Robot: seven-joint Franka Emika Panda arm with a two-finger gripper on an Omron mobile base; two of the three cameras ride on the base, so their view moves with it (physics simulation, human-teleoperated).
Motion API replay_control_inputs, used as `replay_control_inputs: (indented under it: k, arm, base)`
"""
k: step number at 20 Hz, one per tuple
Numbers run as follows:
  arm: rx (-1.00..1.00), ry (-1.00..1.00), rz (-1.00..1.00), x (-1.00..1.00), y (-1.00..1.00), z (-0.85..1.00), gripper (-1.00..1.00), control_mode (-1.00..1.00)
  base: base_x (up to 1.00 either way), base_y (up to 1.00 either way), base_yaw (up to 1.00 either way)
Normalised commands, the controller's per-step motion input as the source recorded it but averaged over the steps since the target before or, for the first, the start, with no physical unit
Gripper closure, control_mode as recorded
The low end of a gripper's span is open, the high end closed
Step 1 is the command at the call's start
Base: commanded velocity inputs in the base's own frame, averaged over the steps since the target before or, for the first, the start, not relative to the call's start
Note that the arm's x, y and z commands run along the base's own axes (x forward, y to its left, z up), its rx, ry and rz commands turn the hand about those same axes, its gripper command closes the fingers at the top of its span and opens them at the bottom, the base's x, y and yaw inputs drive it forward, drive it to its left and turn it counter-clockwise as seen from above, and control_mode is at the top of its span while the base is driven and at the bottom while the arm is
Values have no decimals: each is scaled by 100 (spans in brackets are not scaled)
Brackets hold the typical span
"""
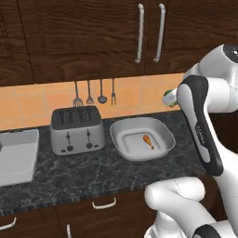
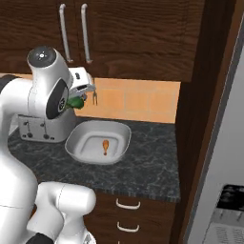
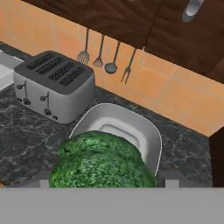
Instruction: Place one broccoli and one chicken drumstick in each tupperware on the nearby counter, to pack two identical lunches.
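One tupperware dish [image 1: 160,130] with a drumstick [image 1: 148,141] sits on the dark speckled tabletop [image 1: 69,172] below the fingers [image 2: 81,97], which grasp broccoli [image 3: 103,162]; toaster [image 1: 77,129] beyond, beneath brown cabinets [image 1: 83,32].

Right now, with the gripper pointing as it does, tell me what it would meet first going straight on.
The gripper holds the broccoli and points down at the tupperware beside the toaster. Straight on, the broccoli would likely land in that dish first, near the drumstick, though depth is uncertain.
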Motion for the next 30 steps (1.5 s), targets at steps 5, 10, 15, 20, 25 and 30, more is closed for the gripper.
replay_control_inputs:
  k: [5, 10, 15, 20, 25, 30]
  arm:
    - [-12, 8, -2, -9, 23, -38, 100, -100]
    - [-5, 9, 0, 5, -41, -56, 100, -100]
    - [-5, 4, 0, 37, -66, -90, 100, -100]
    - [-3, -3, 0, 55, -12, -97, 100, -100]
    - [1, 0, 7, 66, 4, -56, 100, -100]
    - [0, 1, 6, 52, 7, -28, 100, -100]
  base:
    - [-9, 34, -1]
    - [0, 0, 0]
    - [0, 0, 0]
    - [0, 0, 0]
    - [0, 0, 0]
    - [0, 0, 0]
